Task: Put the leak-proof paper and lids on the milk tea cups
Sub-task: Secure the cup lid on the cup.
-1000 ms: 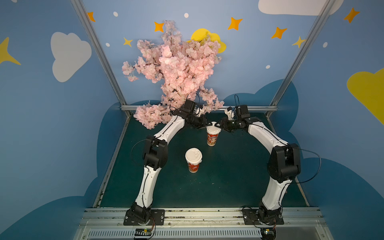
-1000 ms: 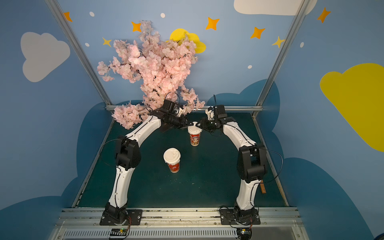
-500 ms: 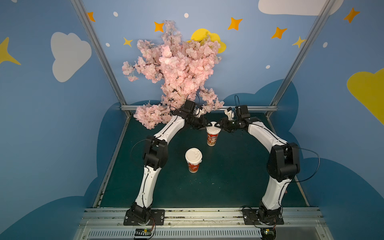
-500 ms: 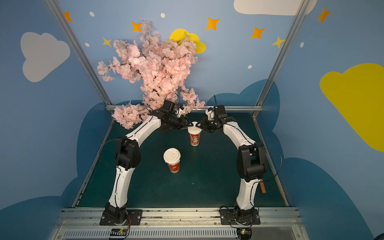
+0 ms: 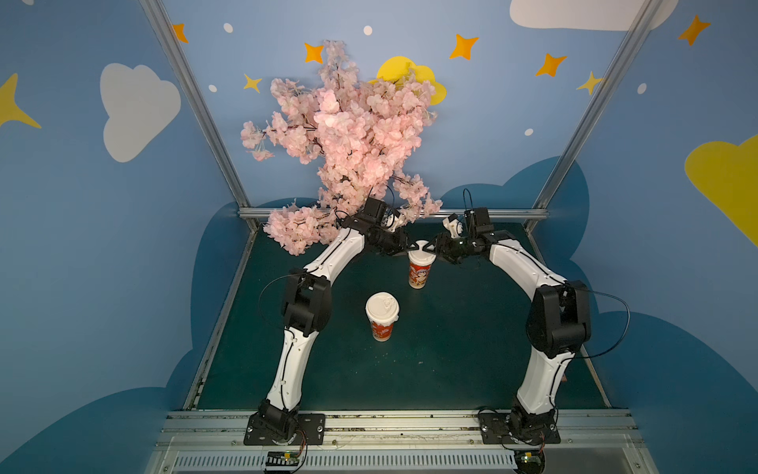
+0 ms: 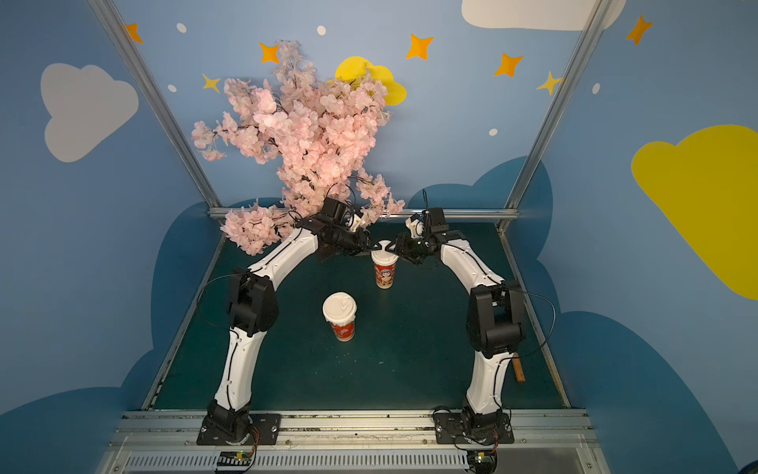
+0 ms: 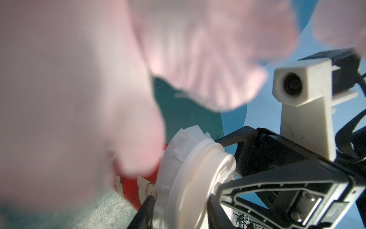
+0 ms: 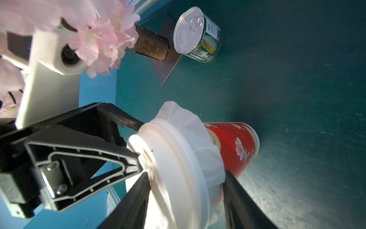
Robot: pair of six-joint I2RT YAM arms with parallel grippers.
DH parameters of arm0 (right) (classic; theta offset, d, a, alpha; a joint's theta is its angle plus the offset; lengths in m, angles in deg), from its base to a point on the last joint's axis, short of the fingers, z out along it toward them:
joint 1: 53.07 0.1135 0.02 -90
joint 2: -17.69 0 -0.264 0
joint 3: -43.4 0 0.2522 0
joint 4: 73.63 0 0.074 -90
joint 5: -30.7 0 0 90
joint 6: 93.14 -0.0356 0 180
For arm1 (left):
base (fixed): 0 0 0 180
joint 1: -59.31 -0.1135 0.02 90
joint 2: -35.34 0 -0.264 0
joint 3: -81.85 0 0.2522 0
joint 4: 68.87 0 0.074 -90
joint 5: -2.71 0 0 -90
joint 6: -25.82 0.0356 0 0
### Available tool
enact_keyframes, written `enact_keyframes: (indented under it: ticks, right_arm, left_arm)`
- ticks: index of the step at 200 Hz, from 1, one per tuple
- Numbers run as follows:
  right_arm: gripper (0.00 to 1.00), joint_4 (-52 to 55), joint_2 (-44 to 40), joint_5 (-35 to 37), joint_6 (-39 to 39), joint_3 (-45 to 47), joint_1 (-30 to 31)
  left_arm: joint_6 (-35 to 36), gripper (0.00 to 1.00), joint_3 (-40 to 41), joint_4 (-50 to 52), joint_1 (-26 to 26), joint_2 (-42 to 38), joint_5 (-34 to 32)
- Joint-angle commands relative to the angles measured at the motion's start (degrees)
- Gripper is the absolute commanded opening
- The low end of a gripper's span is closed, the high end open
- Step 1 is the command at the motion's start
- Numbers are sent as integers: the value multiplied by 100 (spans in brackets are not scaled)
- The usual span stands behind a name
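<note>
The dark green counter fills the floor of the blue booth. A pink blossom tree rises behind both grippers, and its petals blur most of the left wrist view. The left arm and right arm arch inward from their bases, so that the left gripper and right gripper almost meet tip to tip.

Directly between and just under the two grippers stands the far milk tea cup, upright, with red cartoon print. The near milk tea cup stands well apart from both grippers, on the arm-base side. It is upright and capped with a second lid.

The far cup wears a white domed lid. The leak-proof paper lies beneath that lid, over the cup mouth, and its crinkled edge hangs down around the rim as a skirt.

The right gripper's fingers stand apart astride the lid rim, one against the paper skirt and one over the lid top. I cannot tell whether they squeeze. The left gripper's fingers likewise straddle the lid edge and paper from the opposite side, and whether they grip is just as unclear.

Beyond the grippers, by the tree's brown trunk, stands a small can.
</note>
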Motion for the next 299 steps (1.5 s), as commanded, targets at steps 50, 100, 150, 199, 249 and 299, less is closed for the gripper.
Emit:
enact_keyframes:
  ticks: [50,100,150,199,249,299]
  right_arm:
    - [66,-283,187,-578,-552,-202,-199]
    - [66,-644,309,-778,-878,-168,-325]
    - [57,-550,599,-737,-952,-298,-349]
    - [51,-267,733,-526,-1027,-251,-368]
    - [47,114,920,-330,-990,-176,-377]
    - [45,392,1070,-242,-974,-141,-386]
  left_arm:
    - [66,42,45,490,57,293,-213]
    - [76,42,45,484,73,285,-195]
    - [90,42,45,490,96,289,-197]
    - [84,42,45,517,92,303,-208]
    - [75,42,46,534,91,337,-192]
    - [97,42,54,587,95,370,-195]
